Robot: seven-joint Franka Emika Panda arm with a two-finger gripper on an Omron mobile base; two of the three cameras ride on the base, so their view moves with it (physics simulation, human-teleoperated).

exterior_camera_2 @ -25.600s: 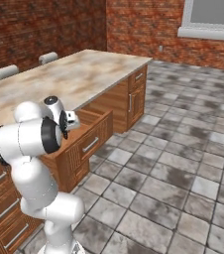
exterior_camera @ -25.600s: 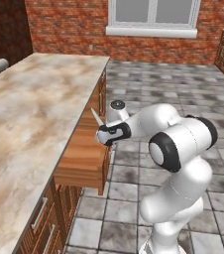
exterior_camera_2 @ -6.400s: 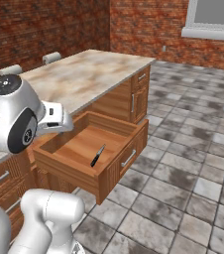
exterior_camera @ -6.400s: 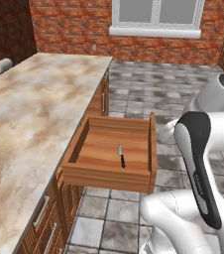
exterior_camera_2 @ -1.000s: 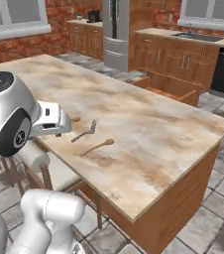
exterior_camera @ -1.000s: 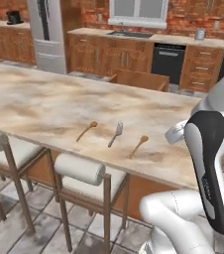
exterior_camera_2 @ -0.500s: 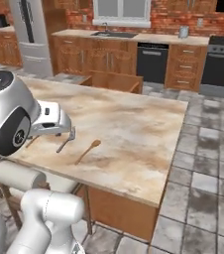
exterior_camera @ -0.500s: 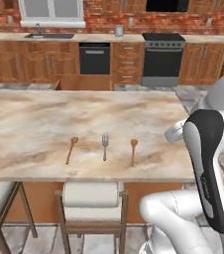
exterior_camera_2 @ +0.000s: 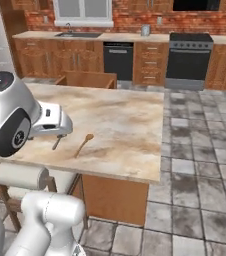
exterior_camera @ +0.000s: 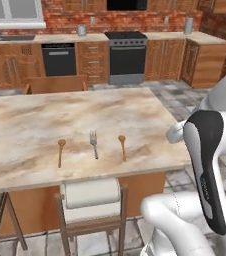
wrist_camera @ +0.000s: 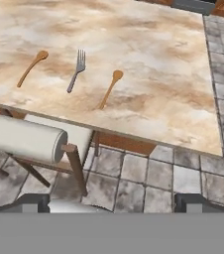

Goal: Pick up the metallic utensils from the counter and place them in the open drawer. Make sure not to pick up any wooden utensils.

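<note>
Well, three utensils lie in a row near the front edge of the marbled counter (exterior_camera: 45,125), and the grey metal fork (exterior_camera: 93,144) makes the handiest landmark. Left of the fork, well apart from it, lies a wooden spoon (exterior_camera: 60,152) with its bowl pointing away from the front edge. The fork itself lies flat, tines toward the far side of the counter, handle toward the stool. Right of the fork, at about the same spacing, lies a second wooden spoon (exterior_camera: 122,146), also bowl away from the edge. None of the three touch each other. Below the fork, tucked under the counter's edge, stands a wooden stool with a white cushioned back (exterior_camera: 92,192). Beyond the fork, across the counter's far side, the open drawer (exterior_camera: 55,84) sticks out toward the wall cabinets; what it holds cannot be seen from here. The gripper (wrist_camera: 112,202) hangs off the counter, above the tiled floor and just beside the stool, its jaws spread wide apart with nothing between them.
</note>
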